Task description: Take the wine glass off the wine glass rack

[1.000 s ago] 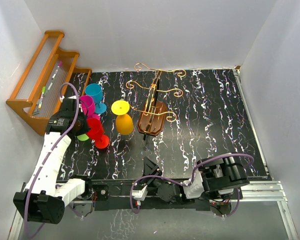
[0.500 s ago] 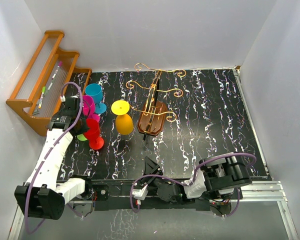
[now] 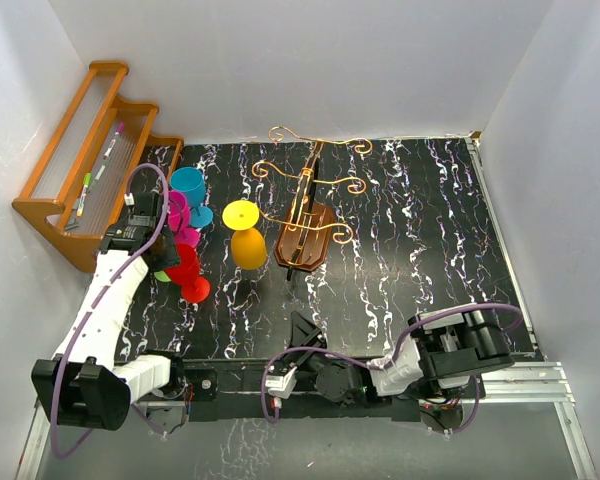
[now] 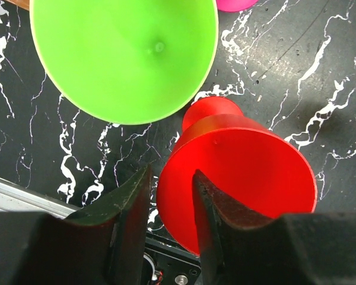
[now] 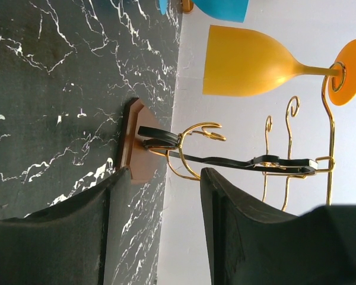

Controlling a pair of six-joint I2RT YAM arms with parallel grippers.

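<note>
I have the wine glass rack (image 3: 305, 232) standing mid-table, its gold wire arms spread out over the dark base. A yellow wine glass (image 3: 246, 244) hangs upside down on the rack's left side. Its foot is caught in one wire arm and its bowl points down toward the black marbled table (image 3: 420, 220).

Further left of the rack, a blue glass (image 3: 188, 183), a pink glass (image 3: 175, 208), a green glass (image 4: 118, 53) and a red glass (image 4: 237, 166) are clustered together on the table. My left gripper (image 4: 170, 176) is over that cluster, well apart from the rack. Its fingers (image 4: 130, 205) sit a narrow gap apart with the edge of the red glass between them. I cannot tell whether they are actually pinching it.

My right gripper (image 5: 166, 172) sits low at the near edge of the table in front of the rack, pointing toward it. Its fingers are about half open and hold nothing. Far left of the rack, a stepped wooden shelf (image 3: 75, 170) leans against the wall with pens on it.
</note>
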